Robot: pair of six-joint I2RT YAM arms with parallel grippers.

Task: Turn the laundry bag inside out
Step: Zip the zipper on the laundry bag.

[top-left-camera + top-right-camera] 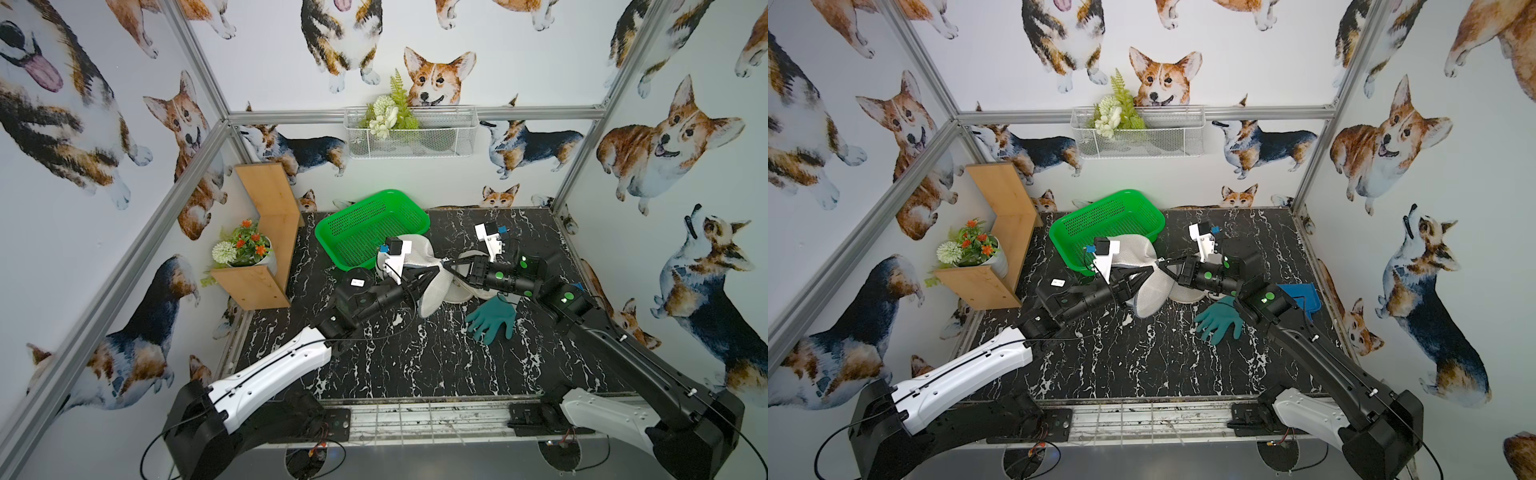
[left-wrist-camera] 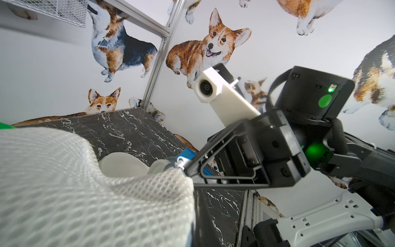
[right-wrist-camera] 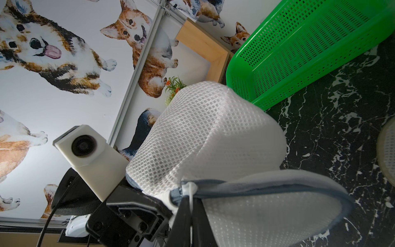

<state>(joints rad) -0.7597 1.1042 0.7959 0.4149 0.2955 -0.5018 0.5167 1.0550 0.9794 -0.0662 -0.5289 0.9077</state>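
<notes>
The right end effector (image 2: 186, 173) pinches the rim of the laundry bag (image 2: 85, 181). The left end effector (image 1: 433, 272), pressed together, sits wrapped in its mesh.

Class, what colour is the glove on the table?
Teal; the glove shows best in a top view.
</notes>
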